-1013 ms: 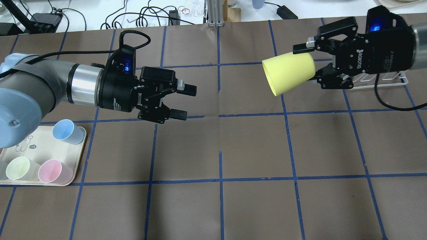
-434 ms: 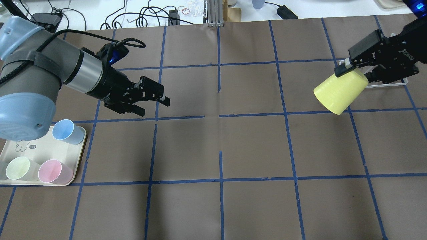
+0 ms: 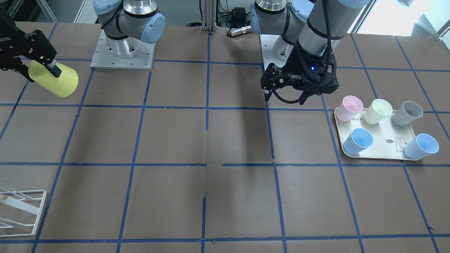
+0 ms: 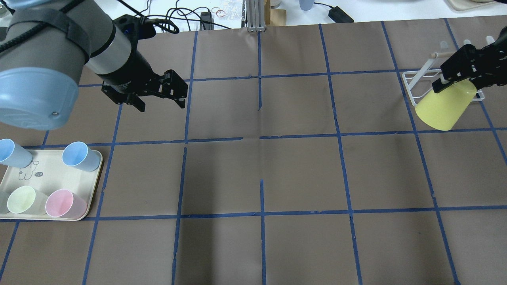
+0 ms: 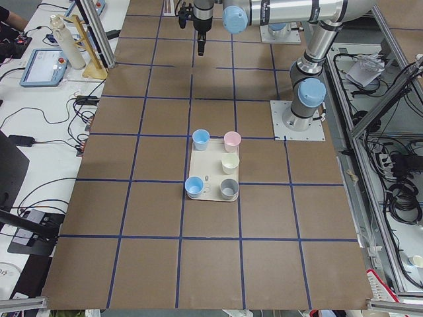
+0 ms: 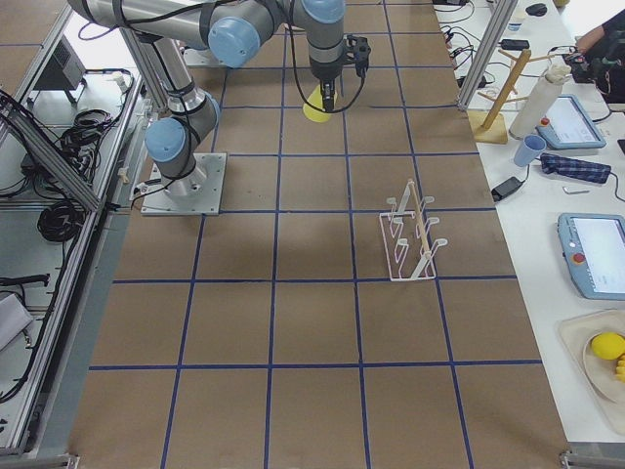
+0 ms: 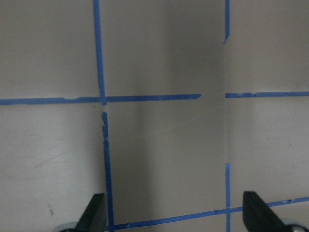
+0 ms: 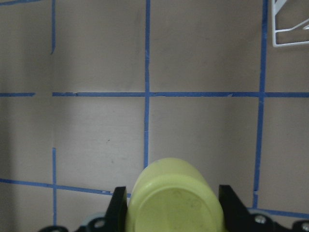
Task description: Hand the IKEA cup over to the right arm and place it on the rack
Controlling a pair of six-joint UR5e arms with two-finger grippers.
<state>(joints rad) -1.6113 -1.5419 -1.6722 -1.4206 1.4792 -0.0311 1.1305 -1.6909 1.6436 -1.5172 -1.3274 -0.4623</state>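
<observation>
The bright yellow IKEA cup [image 4: 445, 107] is held in the air by its base, mouth tilted downward, in my right gripper [image 4: 455, 88], which is shut on it. It also shows in the front view [image 3: 56, 82] and the right wrist view [image 8: 174, 195], between the two black fingers [image 8: 118, 208]. The white wire rack [image 4: 418, 85] stands at the table's far right. In the front view the rack [image 3: 21, 211] is well apart from the cup. My left gripper [image 4: 161, 103] is open, empty, pointing down over bare table on the left.
A cream tray [image 4: 51, 178] with a rabbit drawing sits front left and holds several pastel cups, among them a pink one [image 4: 63, 202] and a blue one [image 4: 79, 155]. Cables and boxes lie beyond the table's far edge.
My right gripper has carried the yellow cup to the right, toward the rack, and turned its mouth downward. My left arm has pulled back to the left and now points down, still open.
</observation>
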